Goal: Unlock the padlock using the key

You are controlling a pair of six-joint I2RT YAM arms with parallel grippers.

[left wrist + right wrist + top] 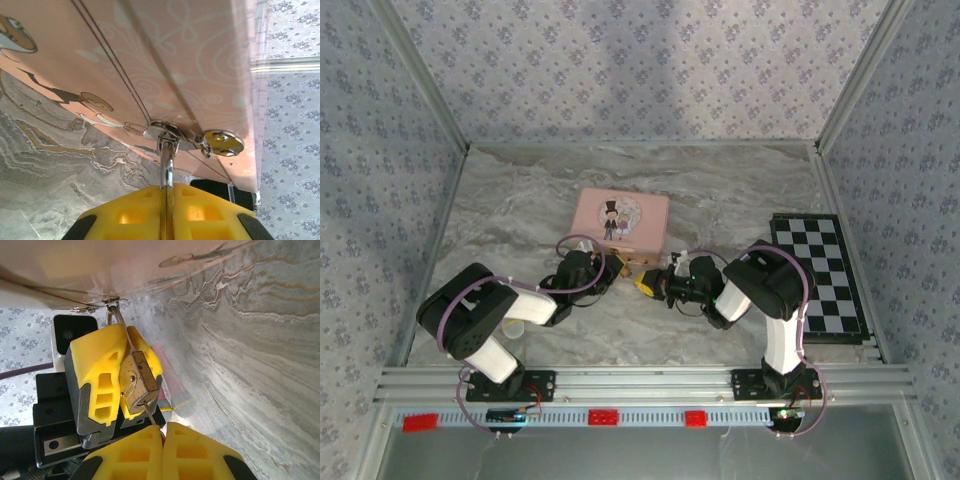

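Pinching padlock (140, 382) in left pincer (122, 372) and key (151, 415) in right pincer (164, 432) tips, tip in keyhole: could bend or slip out if twisted off-axis.

Dull brass-like padlock (139, 385), seemingly metal

Overhead; both wrist cameras near padlock (139, 382)

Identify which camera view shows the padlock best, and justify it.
Right wrist: the padlock is close and sharp, the key at its base. Left wrist shows its shackle in the tin's clasp; top external, too small.
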